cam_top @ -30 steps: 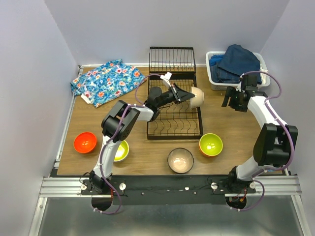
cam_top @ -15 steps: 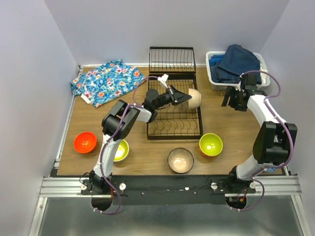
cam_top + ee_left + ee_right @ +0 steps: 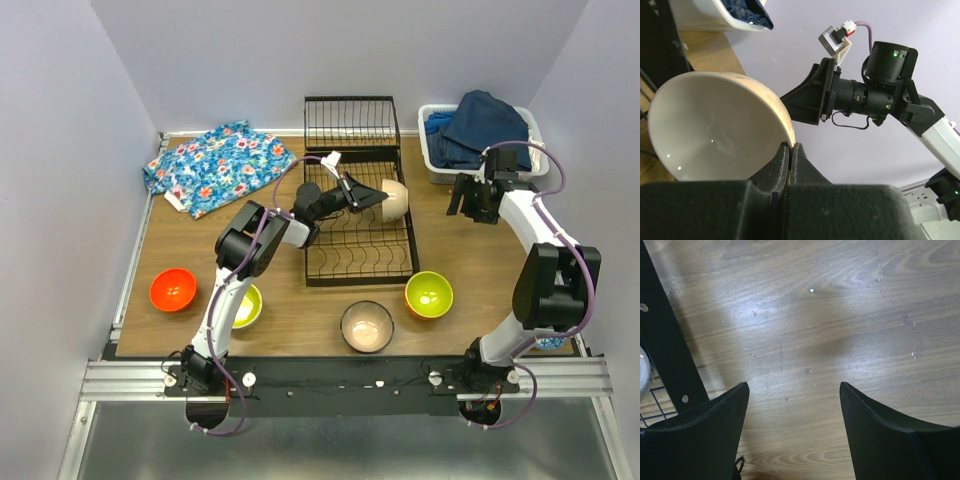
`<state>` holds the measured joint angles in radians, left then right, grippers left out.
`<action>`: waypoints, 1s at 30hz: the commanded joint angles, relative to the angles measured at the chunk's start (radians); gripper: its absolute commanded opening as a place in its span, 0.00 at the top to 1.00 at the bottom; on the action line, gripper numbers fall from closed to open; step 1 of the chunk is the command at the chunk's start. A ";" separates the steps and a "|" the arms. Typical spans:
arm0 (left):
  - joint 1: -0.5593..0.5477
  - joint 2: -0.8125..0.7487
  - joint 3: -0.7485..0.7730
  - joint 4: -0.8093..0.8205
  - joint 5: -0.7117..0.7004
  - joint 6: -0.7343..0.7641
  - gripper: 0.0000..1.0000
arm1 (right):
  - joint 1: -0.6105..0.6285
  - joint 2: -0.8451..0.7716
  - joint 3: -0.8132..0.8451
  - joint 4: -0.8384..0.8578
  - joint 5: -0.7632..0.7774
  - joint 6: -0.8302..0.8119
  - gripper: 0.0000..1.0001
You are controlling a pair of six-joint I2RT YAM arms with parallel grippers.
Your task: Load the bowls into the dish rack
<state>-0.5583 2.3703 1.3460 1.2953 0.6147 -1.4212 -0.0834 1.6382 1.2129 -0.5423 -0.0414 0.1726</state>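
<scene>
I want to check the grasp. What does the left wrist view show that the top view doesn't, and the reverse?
Left wrist only: a close view of the left gripper, jaws pinched shut on the rim of the beige bowl, and the bowl's white inside. Top only: the whole rack, the red bowl, the floral cloth. Both: the beige bowl, the right arm, the bin.

The dish rack has shifted slightly right.
</scene>
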 commanded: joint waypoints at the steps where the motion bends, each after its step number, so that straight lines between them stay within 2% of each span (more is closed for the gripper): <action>1: -0.022 0.056 0.053 0.064 0.085 -0.065 1.00 | 0.019 0.028 0.033 -0.002 0.011 -0.015 0.19; 8: -0.022 0.060 0.021 0.111 0.080 -0.133 1.00 | 0.054 0.048 0.043 0.008 0.011 -0.015 0.19; 13: -0.022 -0.002 -0.014 0.098 0.077 -0.142 1.00 | 0.077 0.066 0.054 0.015 0.005 -0.007 0.19; 16: -0.019 -0.031 -0.041 0.042 0.068 -0.117 1.00 | 0.080 0.075 0.066 0.018 0.002 -0.004 0.19; 19: -0.015 -0.057 -0.065 -0.112 0.040 -0.067 1.00 | 0.082 0.077 0.080 0.021 0.003 -0.004 0.19; 30: -0.023 -0.046 -0.036 -0.312 -0.044 -0.068 1.00 | 0.102 0.026 0.014 0.038 -0.002 0.007 0.19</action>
<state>-0.5617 2.3154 1.2961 1.1843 0.6353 -1.5299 0.0139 1.7008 1.2602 -0.5186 -0.0418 0.1654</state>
